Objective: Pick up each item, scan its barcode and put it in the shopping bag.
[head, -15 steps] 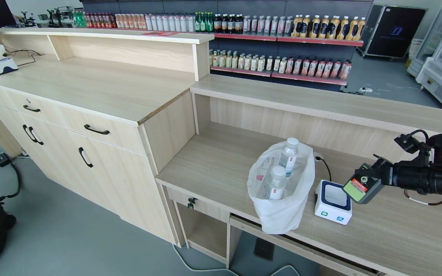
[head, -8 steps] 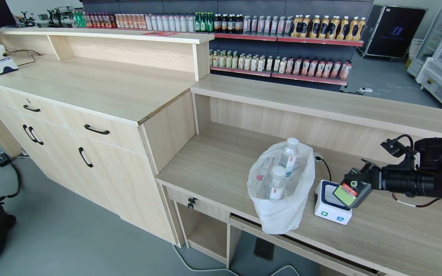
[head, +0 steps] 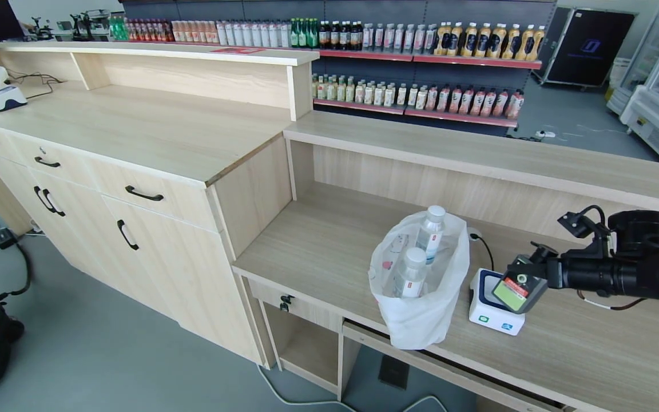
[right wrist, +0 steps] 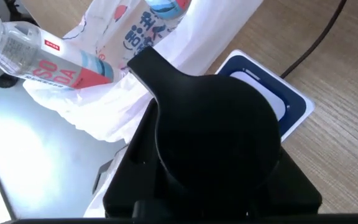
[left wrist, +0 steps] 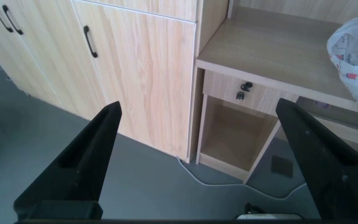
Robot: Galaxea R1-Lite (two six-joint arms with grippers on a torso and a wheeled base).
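My right gripper [head: 521, 281] is shut on a small boxy item [head: 511, 293] with a green and red label, held tilted just above the white and blue barcode scanner [head: 487, 313]. In the right wrist view the item [right wrist: 213, 143] shows as a dark shape over the scanner [right wrist: 283, 98]. To the scanner's left stands the white shopping bag [head: 421, 312] with two clear bottles [head: 431, 229] upright inside. In the right wrist view the bag [right wrist: 98, 99] and a bottle [right wrist: 42, 59] lie close by. My left gripper [left wrist: 197, 106] is open and hangs over the floor in front of the cabinets, with the bag [left wrist: 356, 37] far off.
The scanner's black cable [head: 484, 246] runs back toward the raised counter ledge [head: 478, 151]. A drawer [head: 289, 300] sits under the desk edge. A second scanner [head: 4, 97] rests on the far left counter. Shelves of bottles [head: 421, 40] stand behind. Bare desk lies right of the scanner.
My right arm has moved left and down, bringing the item from beside the scanner to just over its top. The bag and bottles have not moved.
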